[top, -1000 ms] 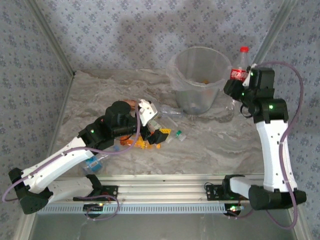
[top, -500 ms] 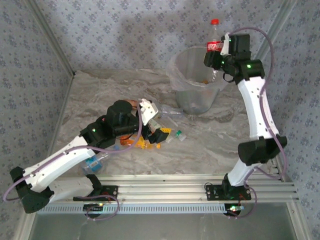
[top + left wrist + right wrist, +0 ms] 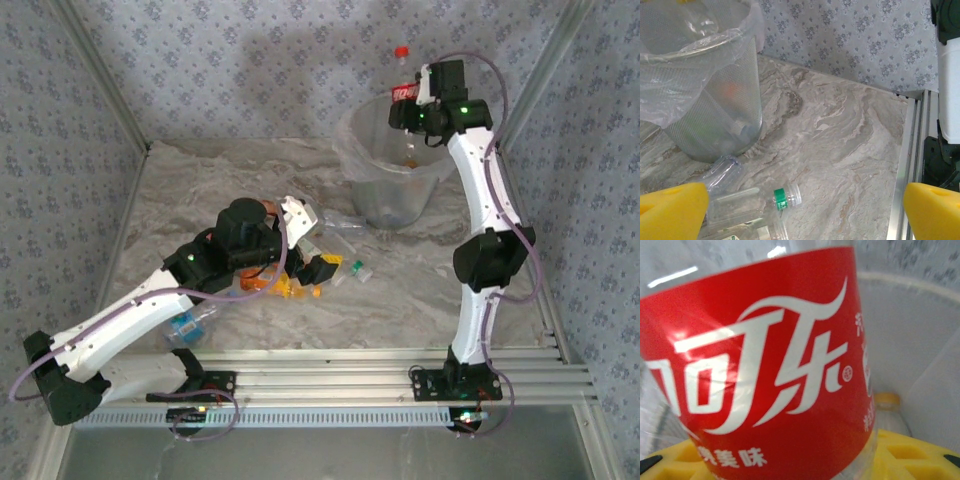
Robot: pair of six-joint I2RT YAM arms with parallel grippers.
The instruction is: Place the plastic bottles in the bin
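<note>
My right gripper [image 3: 408, 108] is shut on a clear plastic bottle [image 3: 403, 85] with a red label and red cap, held upright over the bin's [image 3: 362, 170] open mouth. In the right wrist view that red label [image 3: 765, 365] is pressed against my yellow pads [image 3: 912, 455], and an orange-capped bottle [image 3: 887, 402] lies inside the bin below. My left gripper [image 3: 314, 246] hangs open over a heap of bottles [image 3: 290, 283] in the middle of the table. Its yellow fingertips [image 3: 670, 210] stand wide apart above a green-capped clear bottle [image 3: 786, 197] beside the bin [image 3: 705, 100].
A blue-labelled bottle [image 3: 186, 325] lies under my left forearm near the front edge. A clear bottle [image 3: 340, 222] rests against the bin's foot. An aluminium rail [image 3: 907, 165] borders the marble table on the right, and patterned walls close in the back and sides.
My right arm has swung left and up from beside the bin, carrying the red-labelled bottle over its mouth. The left arm has barely moved.
</note>
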